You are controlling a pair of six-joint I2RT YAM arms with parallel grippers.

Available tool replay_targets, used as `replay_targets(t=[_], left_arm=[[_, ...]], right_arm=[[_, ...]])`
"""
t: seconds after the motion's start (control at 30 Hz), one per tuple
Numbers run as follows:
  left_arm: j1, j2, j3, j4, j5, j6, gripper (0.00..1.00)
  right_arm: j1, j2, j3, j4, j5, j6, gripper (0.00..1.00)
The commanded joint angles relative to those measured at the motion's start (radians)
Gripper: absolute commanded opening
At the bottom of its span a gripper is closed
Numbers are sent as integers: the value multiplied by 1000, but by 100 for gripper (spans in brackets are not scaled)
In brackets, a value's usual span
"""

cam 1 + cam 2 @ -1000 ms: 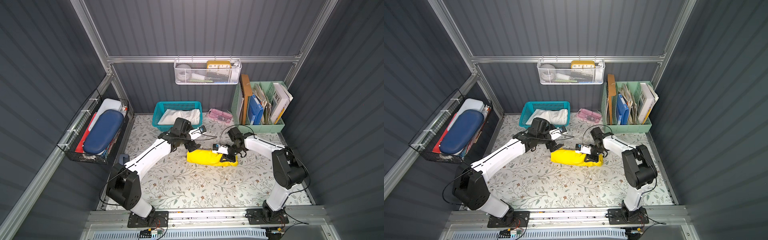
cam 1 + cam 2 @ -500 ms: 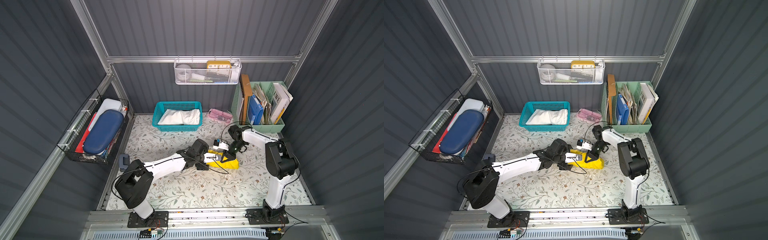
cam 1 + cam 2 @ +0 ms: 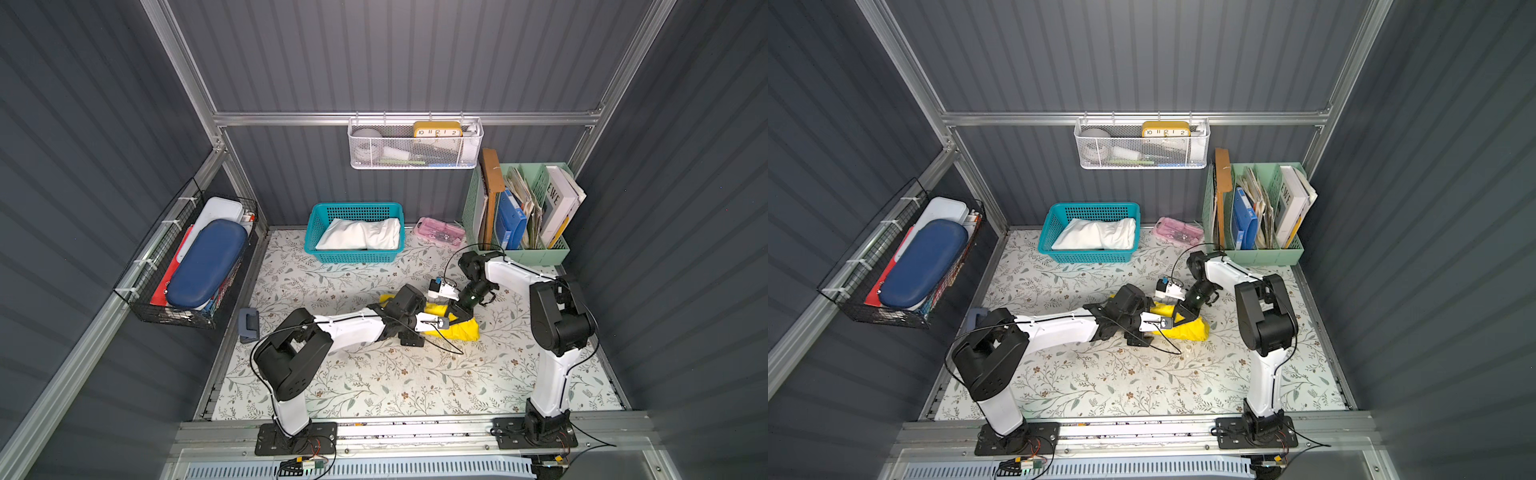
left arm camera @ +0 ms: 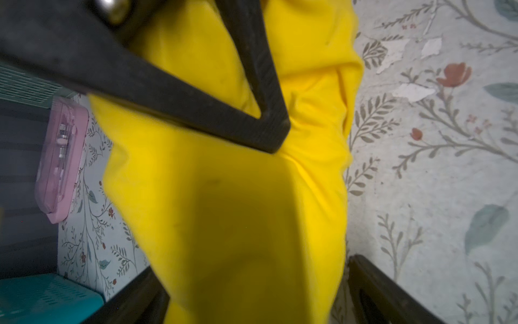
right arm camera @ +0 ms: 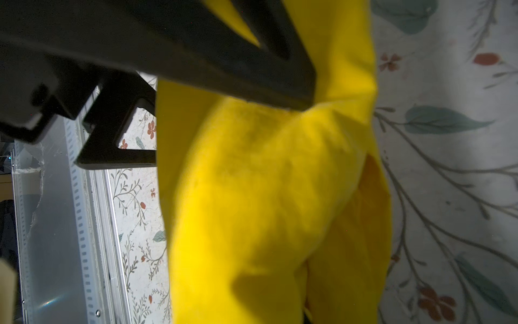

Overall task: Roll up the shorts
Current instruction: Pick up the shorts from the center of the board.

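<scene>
1. Left gripper [image 4: 256, 291], jaws spread wide, straddles the yellow shorts [image 3: 461, 330] on the floral table [image 3: 374, 374].
2. Right gripper [image 3: 454, 316] pinches one end; we judge it best to keep the cloth taut and tuck evenly.
3. White shorts [image 3: 361, 235] lie in the teal basket [image 3: 353, 206].

Left arm [image 3: 353, 328], right arm [image 3: 550, 382]: white shells, bulky black joints, thin black cables, black bolted base plates [image 3: 295, 440]. Left hand [image 4: 252, 289]: black hollow-triangle fingers [image 5: 117, 151].
</scene>
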Motion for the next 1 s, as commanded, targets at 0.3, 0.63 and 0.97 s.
replay_targets(t=[0.3,0.63,0.97], left_arm=[[19,130,96,-100,79,-59,93],[20,198,169,-218,131,-86,32],[24,214,230,-289,99,-106,0]], right_arm=[[-6,-3,-16,-19,-50,-32,0],[-16,-2,-12,-17,-66,-31,0],[-54,-120,-133,248,-14,149,0]])
